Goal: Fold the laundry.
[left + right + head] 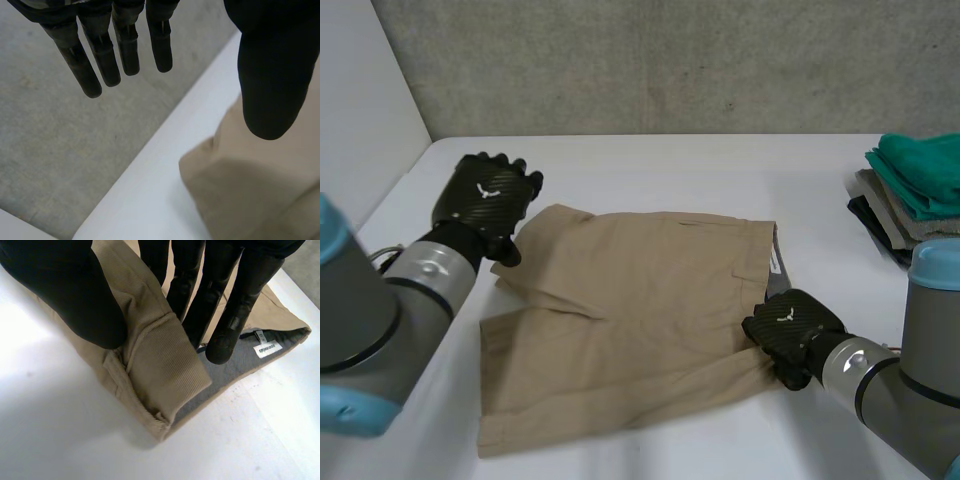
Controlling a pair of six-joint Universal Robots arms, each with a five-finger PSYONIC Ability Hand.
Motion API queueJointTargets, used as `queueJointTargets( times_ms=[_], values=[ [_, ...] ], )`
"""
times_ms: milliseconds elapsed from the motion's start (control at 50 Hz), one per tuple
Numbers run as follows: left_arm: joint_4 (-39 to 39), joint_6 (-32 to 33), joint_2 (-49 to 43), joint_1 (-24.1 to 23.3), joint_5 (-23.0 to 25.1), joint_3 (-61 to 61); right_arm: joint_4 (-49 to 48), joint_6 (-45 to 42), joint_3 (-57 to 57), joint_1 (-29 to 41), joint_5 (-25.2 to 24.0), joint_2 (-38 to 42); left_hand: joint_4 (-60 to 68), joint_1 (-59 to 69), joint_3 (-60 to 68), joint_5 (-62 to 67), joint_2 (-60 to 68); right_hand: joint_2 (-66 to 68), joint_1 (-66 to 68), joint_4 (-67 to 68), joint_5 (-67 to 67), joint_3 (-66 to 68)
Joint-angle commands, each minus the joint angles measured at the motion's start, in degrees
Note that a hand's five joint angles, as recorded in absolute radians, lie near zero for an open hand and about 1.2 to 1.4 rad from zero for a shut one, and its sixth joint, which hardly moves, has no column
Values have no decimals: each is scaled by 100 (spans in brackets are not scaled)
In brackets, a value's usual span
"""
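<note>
Tan shorts [630,320] lie spread in the middle of the white table [650,165], folded over themselves. My left hand [485,195] hovers at the shorts' far left corner, with straight fingers [107,55] and the thumb [272,75] apart and nothing between them. The tan cloth [250,185] lies below that thumb. My right hand [790,330] is at the shorts' right edge, near the waistband. In the right wrist view its thumb [65,295] and fingers [225,305] pinch a fold of the tan cloth [160,360]; the grey lining with a white label [265,347] shows beside them.
A stack of folded clothes [915,190], teal on top of grey and dark pieces, sits at the table's right edge. A grey wall [650,60] runs behind the table. Bare table lies beyond the shorts and along the front right.
</note>
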Motion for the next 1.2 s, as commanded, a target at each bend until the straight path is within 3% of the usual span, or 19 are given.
queueJointTargets(
  times_ms=[20, 140, 300, 540, 640, 680, 820, 960, 1020, 1200],
  values=[
    [-1381, -1132, 831, -129, 35, -549, -153, 649, -56, -29, -9, 119, 152, 27, 87, 186, 107, 1263, 2301, 1176, 1371, 1209],
    [-2396, -1344, 805, -366, 53, -1042, -215, 675, -56, -29, -9, 119, 152, 27, 87, 186, 107, 1263, 2301, 1176, 1371, 1209],
    [-2264, -1318, 717, -375, 44, -1482, -224, 675, -56, -29, 0, 119, 203, 78, 137, 236, 158, 1263, 2301, 1176, 1371, 1209],
    [-2229, -1257, -267, -366, 9, -1499, -268, 675, -56, -37, 17, 119, 1109, 984, 1044, 1143, 1065, 1263, 2301, 1176, 1371, 1209],
    [-1931, -1213, -426, -410, -157, -1491, -206, 596, -56, -29, 8, 110, 5070, 4945, 5004, 5103, 5025, 1263, 2301, 1176, 1371, 1209],
    [-1860, -1213, -356, -445, -272, -1482, -102, 526, -48, -29, 44, 49, 5700, 5575, 5634, 5733, 5655, 1263, 2301, 1176, 1371, 1209],
    [-2254, -783, 610, -639, -457, -1499, 1277, -430, -57, -37, 17, -583, 5701, 5576, 5636, 5735, 5656, 1263, 2301, 1176, 1371, 1209],
    [-3975, -80, 1139, -1130, -317, -1631, 3290, -1828, 224, -134, -9, -1436, 5701, 5576, 5636, 5735, 5656, 1263, 2301, 1176, 1371, 1209],
    [-4224, -35, 1139, -1280, -273, -1631, 3389, -2014, 339, -336, -35, -1586, 5701, 5576, 5636, 5735, 5656, 1263, 2301, 1176, 1371, 1209],
    [-3469, 9, 656, -1096, -334, -1192, 2862, -2005, 278, -539, -150, -1463, 5701, 5576, 5636, 5735, 5656, 1263, 2301, 1176, 1371, 1209]
  ],
)
